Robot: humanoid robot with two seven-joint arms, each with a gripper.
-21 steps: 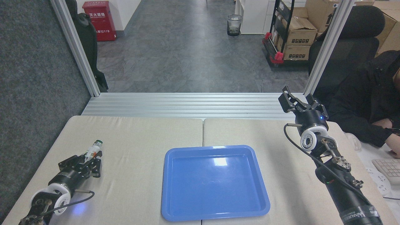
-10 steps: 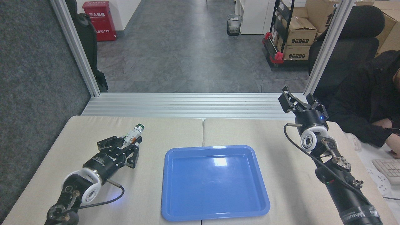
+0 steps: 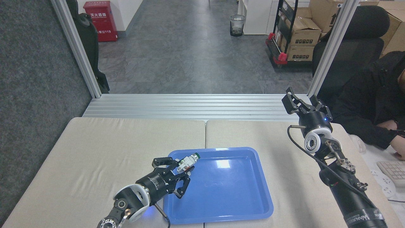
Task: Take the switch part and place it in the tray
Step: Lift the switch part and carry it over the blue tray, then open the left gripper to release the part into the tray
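Left tool (image 3: pixel 177 172) pinches the switch part (image 3: pixel 187 161) over the far-left corner of the blue tray (image 3: pixel 259 177), the part's green tip pointing up and right. The tray sits on the beige bench (image 3: pixel 104 148) with nothing lying inside it. At far right, the right tool (image 3: pixel 302 102) hangs above the bench's back edge, fingers spread and holding nothing.
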